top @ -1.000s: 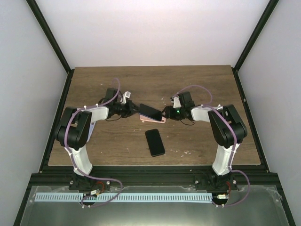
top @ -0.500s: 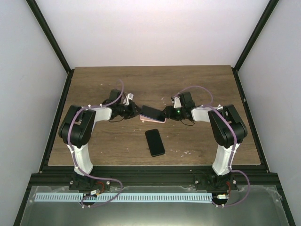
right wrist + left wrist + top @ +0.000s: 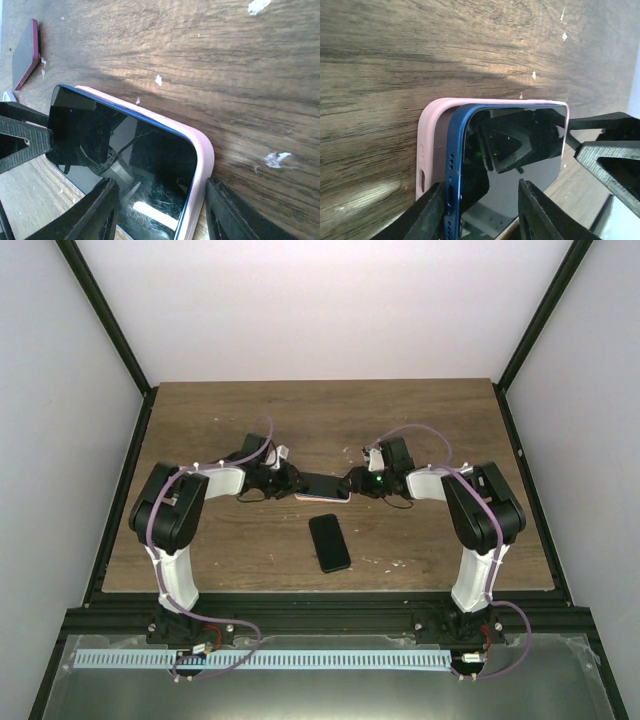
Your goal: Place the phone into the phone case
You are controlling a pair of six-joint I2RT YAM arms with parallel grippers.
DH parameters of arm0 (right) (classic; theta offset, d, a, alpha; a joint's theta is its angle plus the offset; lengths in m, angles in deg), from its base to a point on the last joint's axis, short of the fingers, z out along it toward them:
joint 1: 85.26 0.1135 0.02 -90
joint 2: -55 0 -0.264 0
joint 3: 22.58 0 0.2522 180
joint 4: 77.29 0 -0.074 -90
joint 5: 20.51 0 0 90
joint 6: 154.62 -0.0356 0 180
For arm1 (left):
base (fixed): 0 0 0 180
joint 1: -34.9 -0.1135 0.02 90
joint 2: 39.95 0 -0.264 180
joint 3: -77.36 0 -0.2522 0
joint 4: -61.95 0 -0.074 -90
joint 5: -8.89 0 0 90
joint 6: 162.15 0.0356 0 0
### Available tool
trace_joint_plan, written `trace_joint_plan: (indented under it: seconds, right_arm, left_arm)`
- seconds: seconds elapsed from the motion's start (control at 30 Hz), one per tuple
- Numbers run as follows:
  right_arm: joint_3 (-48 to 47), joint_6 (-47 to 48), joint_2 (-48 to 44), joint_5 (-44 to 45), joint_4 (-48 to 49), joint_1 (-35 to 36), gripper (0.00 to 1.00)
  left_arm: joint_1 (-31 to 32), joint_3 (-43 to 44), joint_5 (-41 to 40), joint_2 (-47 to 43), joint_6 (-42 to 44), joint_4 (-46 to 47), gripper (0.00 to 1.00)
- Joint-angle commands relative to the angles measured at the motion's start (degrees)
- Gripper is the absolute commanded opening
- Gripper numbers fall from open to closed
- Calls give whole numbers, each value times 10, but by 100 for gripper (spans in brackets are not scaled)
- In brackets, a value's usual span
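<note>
A blue-edged phone (image 3: pixel 322 483) with a dark screen lies in a pink phone case (image 3: pixel 318 498) at the table's middle. In the left wrist view the phone (image 3: pixel 520 145) has its near left edge raised above the case's (image 3: pixel 426 145) wall. My left gripper (image 3: pixel 285 483) is opening at the phone's left end (image 3: pixel 480 220). My right gripper (image 3: pixel 352 483) is part open across the case's right end (image 3: pixel 160 215). In the right wrist view the phone (image 3: pixel 125 150) sits inside the case's rim (image 3: pixel 204 155) at that corner.
A second dark phone (image 3: pixel 330 542) lies flat on the wood table (image 3: pixel 430 420) just in front of the grippers; its maroon edge shows in the right wrist view (image 3: pixel 25 50). Black frame posts stand at the table's sides.
My left gripper has moved down, laying the tilted phone flatter into the case. The right gripper has stayed in place on the case.
</note>
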Motion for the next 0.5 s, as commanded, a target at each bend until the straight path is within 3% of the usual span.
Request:
trace_joint_plan:
  seconds: [0.0,0.23,0.47]
  right_arm:
    - [11,-3,-18,-15,-8,9,48]
    - [51,-19,-41,-32,9,9,47]
    - [68,-37,-42,-54,26,33,42]
  left_arm:
    - [4,22,-52,-18,39,-89,42]
    - [4,32,-98,-43,51,-138,51]
    - [4,20,-138,-88,36,-156,52]
